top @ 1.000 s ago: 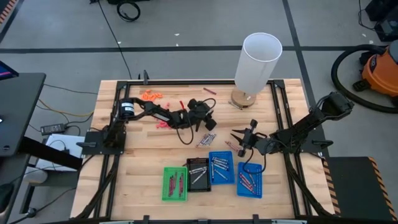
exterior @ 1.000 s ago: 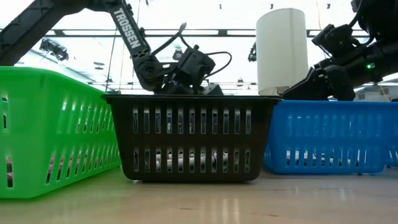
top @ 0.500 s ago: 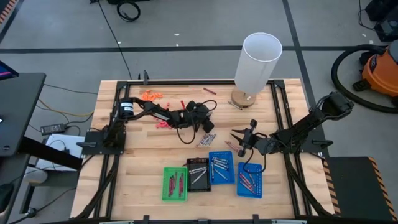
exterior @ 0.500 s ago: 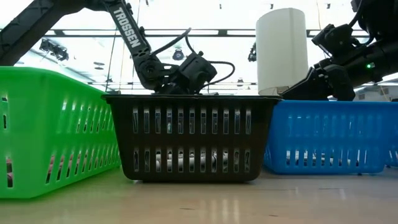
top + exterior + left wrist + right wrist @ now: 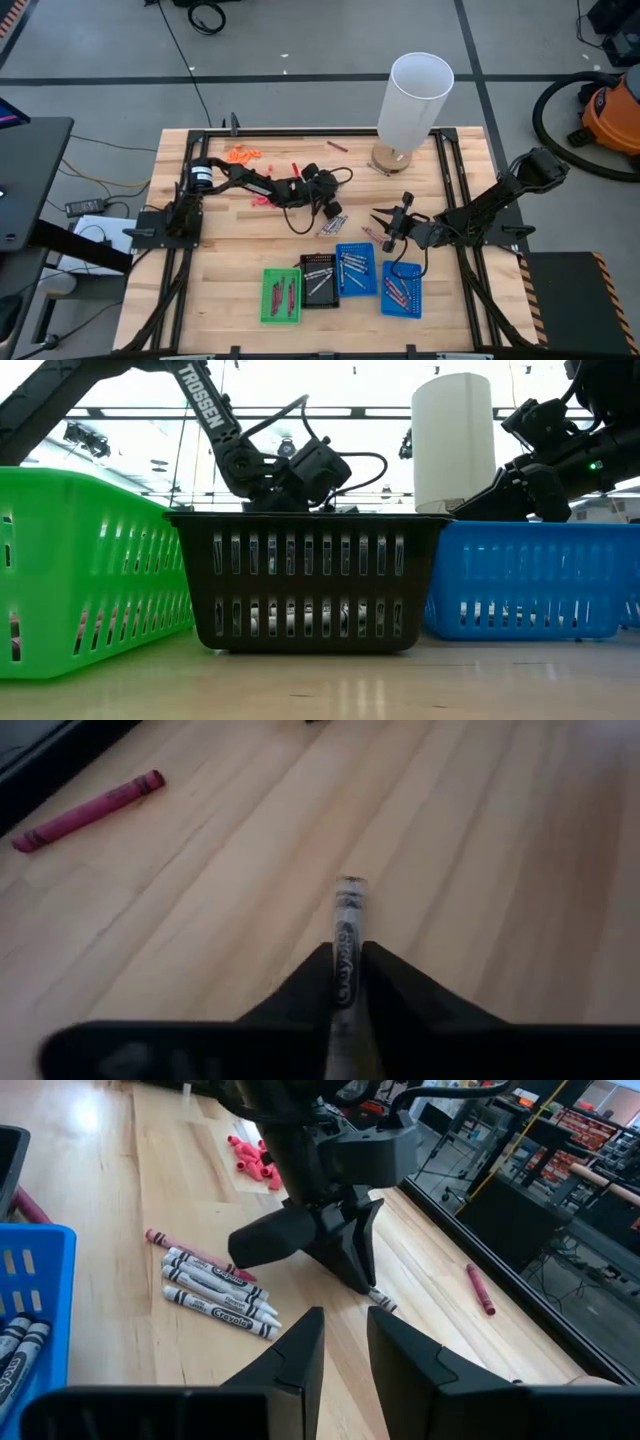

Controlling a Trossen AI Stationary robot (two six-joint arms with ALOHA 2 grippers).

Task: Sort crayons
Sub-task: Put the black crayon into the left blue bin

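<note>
The left tool is seen clenched on a silver-grey crayon, low over the tabletop near its middle; the crayon's tip sticks out fwd between the fingers. A loose bunch of grey crayons is left lying just beside that tool, w/ a dark-red one touching the bunch. Another dark-red crayon lies apart on the wood.

The right tool is held near the blue baskets, fingers parted a little, nothing between them.

Around: a tall white cylinder stands at the far edge; orange bits and pink-red bits are scattered on the left arm's side. Four baskets sit in a row at the near edge: green, black, two blue, each w/ crayons inside.

In the low view the baskets block most of the tabletop; the held crayon can't be made out there. The basket contents are too small in the high view to count.
</note>
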